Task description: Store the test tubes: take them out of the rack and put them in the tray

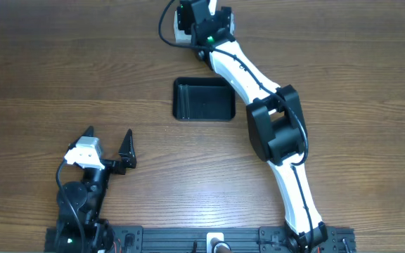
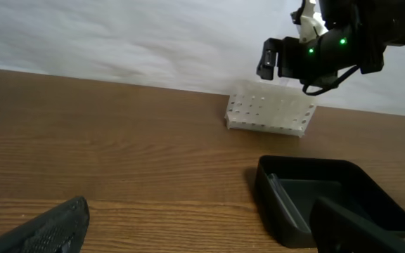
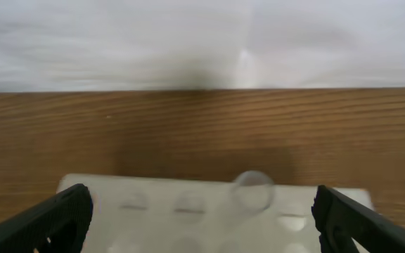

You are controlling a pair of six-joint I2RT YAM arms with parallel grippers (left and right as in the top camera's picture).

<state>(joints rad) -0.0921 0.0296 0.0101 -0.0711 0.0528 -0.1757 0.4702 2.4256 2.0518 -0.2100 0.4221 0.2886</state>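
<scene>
Over the rack [image 3: 160, 225], the right fingers [image 3: 48, 221] stand wide apart, empty.

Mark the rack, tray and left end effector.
rack [image 2: 269, 112], left wrist view, middle of its holed body
tray [image 1: 213, 102], top view, bare floor
left end effector [image 1: 109, 131], top view, midway between its fingertips

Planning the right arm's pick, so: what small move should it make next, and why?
Probably lower the right gripper and centre it on the clear test tube: its open fingers hover over the white perforated plastic rack, the tube's round top slightly off-centre between them.
</scene>
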